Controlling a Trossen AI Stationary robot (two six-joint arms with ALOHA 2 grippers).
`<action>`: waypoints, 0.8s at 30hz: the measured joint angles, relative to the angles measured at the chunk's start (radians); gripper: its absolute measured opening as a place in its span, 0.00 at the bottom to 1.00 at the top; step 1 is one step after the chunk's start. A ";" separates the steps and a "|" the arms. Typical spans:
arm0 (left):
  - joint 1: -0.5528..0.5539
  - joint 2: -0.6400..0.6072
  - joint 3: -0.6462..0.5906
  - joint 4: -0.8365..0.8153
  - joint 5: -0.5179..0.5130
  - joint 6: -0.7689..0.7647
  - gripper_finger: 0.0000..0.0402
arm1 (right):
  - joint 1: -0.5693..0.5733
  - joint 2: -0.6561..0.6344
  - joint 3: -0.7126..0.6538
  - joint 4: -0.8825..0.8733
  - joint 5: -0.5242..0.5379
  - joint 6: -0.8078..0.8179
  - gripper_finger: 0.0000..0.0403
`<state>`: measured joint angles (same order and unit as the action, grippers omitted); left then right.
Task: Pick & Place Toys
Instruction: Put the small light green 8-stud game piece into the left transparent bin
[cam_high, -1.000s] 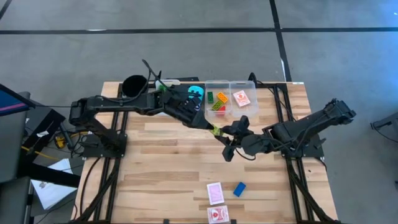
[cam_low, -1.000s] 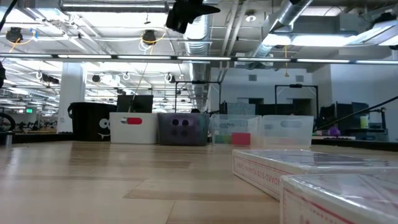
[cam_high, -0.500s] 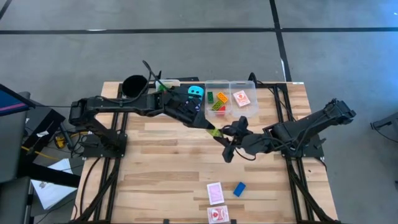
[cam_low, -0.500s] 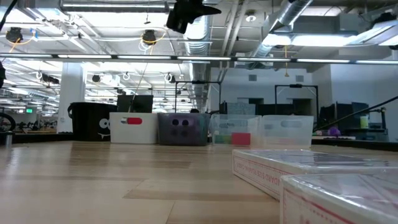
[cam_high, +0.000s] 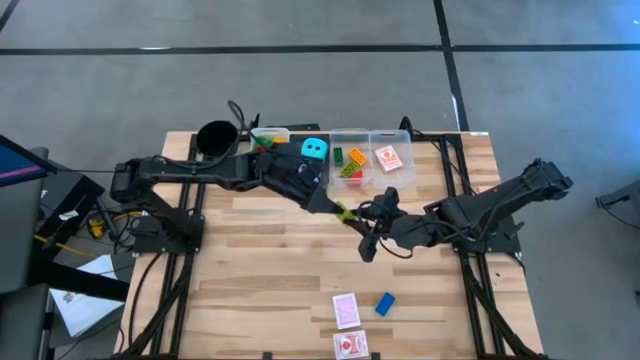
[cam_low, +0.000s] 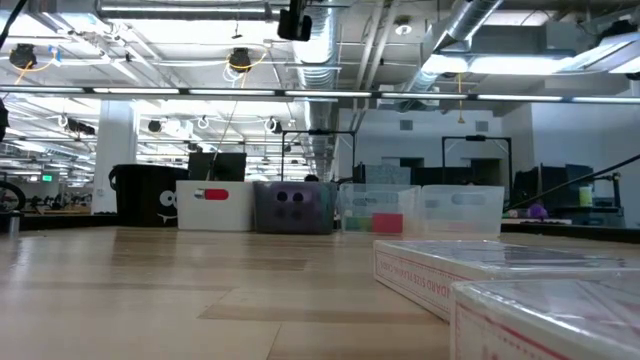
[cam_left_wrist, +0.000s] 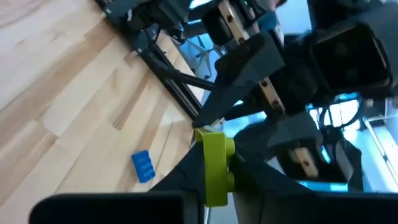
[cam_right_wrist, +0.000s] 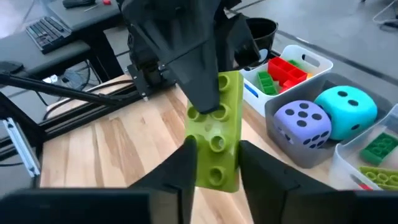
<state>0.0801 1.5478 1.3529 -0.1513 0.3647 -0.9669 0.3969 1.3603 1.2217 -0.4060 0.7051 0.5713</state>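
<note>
From above, both arms meet over the middle of the wooden table (cam_high: 250, 290). The left gripper (cam_high: 343, 210) and the right gripper (cam_high: 366, 216) face each other tip to tip, both pinching one yellow-green brick (cam_high: 347, 212), of which only a sliver shows between the dark fingers. Behind the grippers, at the table's far edge, stand a black cup (cam_high: 216, 136), a bin holding a cyan die (cam_high: 314, 148), and clear bins (cam_high: 368, 157) with small bricks and a red-white card. On the near side of the right gripper lie a blue brick (cam_high: 385, 304) and two red-white cards (cam_high: 346, 310); the nearer card is cut off by the frame.

The low view shows only a dark piece of an arm at the top edge; the grippers and the brick are out of frame.

In the left wrist view, that arm's fingers (cam_left_wrist: 180, 177) are pressed on the yellow-green brick (cam_left_wrist: 215, 167); beyond it the other gripper's shape is jumbled and hard to read.

The right wrist view shows its fingers (cam_right_wrist: 185, 167) clamped on the brick's (cam_right_wrist: 219, 130) near end, the left gripper (cam_right_wrist: 205, 87) gripping the far end. A purple die (cam_right_wrist: 302, 124) sits beside the cyan one beyond.
</note>
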 joint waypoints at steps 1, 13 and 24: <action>0.000 0.000 0.000 0.006 0.004 0.010 0.09 | 0.000 -0.001 0.000 0.000 -0.001 0.002 0.26; 0.000 -0.003 0.002 -0.033 -0.003 0.122 0.09 | 0.035 0.000 0.000 0.006 0.006 -0.023 0.26; 0.023 -0.003 0.002 -0.125 -0.084 0.228 0.09 | 0.075 0.000 0.031 -0.013 0.006 -0.024 0.27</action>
<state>0.1035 1.5451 1.3548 -0.2760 0.2804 -0.7385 0.4715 1.3602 1.2531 -0.4186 0.7106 0.5477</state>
